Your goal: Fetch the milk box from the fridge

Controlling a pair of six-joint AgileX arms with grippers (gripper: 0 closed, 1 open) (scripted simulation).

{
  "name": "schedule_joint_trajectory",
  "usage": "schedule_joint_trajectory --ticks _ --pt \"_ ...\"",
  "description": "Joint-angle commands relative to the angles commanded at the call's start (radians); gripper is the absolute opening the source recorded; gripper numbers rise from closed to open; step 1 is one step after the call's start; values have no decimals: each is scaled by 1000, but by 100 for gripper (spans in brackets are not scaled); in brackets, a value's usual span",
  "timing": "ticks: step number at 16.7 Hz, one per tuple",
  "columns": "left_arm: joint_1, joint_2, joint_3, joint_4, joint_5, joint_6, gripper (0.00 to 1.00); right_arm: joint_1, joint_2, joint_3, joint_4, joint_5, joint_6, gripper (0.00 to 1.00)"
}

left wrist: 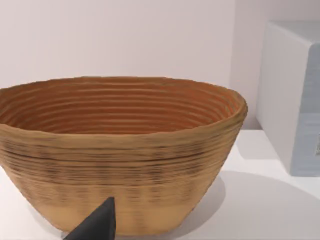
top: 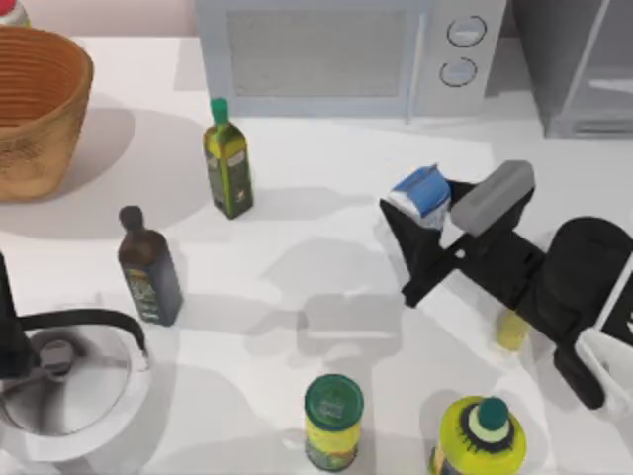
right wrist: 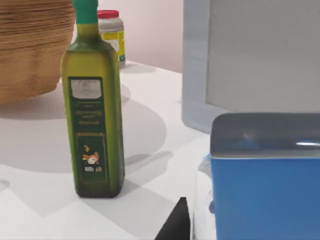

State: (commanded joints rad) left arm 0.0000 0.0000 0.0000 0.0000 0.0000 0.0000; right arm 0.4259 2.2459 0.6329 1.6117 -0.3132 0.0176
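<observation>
The milk box [top: 420, 190], a small bright-blue carton, is over the table right of centre, in front of the microwave. My right gripper [top: 413, 211] is shut on it, with the black arm reaching in from the right edge. Up close the milk box [right wrist: 265, 190] has a grey top, and one dark fingertip [right wrist: 175, 225] shows beside it. The fridge [top: 579, 69], a dark grey cabinet with a pale-framed door, stands at the back right corner, apart from the carton. My left arm [top: 8, 327] is parked at the left edge, and a single dark fingertip [left wrist: 97, 225] points at the basket.
A white microwave [top: 336, 54] stands at the back centre. A wicker basket [top: 40, 109] sits back left. A green oil bottle [top: 227, 163] and a dark bottle [top: 148, 267] stand left of centre. A green-lidded can [top: 333, 421], a yellow bottle [top: 480, 435] and a white kettle [top: 59, 381] line the front. A pale yellow block [top: 512, 332] lies under the right arm.
</observation>
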Motion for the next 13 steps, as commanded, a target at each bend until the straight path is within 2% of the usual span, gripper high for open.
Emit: schedule_joint_trajectory --ticks 6,11,13 --pt "0 0 0 0 0 0 100 47 118 218 -88 47 -1 0" --pt "0 0 0 0 0 0 100 51 126 232 -97 51 -1 0" --pt "0 0 0 0 0 0 100 51 126 232 -97 51 -1 15"
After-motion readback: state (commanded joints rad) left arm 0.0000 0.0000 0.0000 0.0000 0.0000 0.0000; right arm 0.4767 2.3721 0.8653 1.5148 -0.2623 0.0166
